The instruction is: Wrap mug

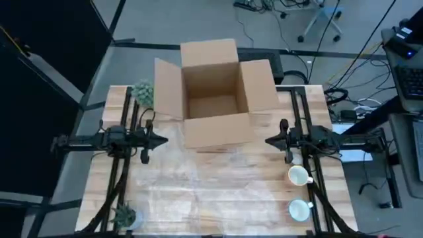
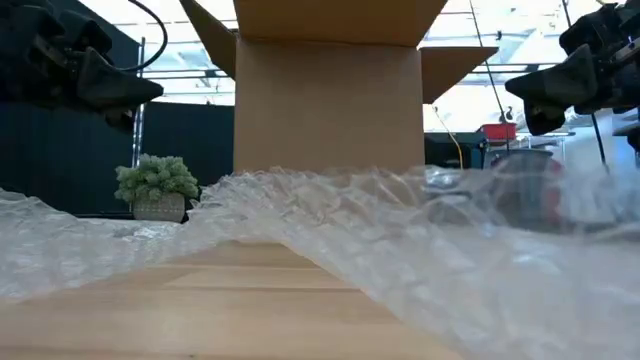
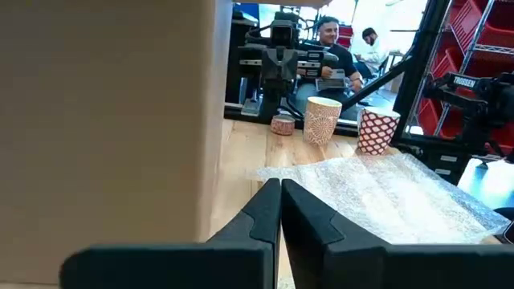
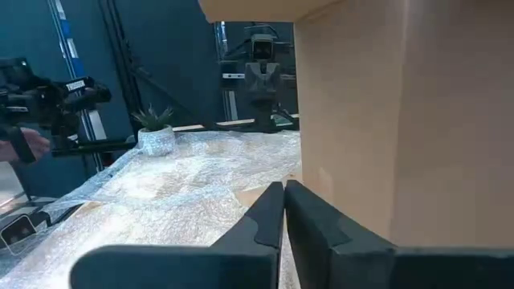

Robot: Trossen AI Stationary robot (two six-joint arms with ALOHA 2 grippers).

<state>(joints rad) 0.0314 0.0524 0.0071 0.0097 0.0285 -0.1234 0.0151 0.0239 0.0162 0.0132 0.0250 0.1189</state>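
**Risks before the first reach**

Both end effectors are held closed and empty above the surface: the left end effector beside the cardboard box, the right end effector on the box's other side. Two mugs are set at the right edge, the nearer mug just beside the right arm, the second mug closer to the front, both off the bubble wrap. A mug could be knocked over if the closed fingers are lowered without first being opened. The light, rumpled wrap could be dragged or bunched against the box.
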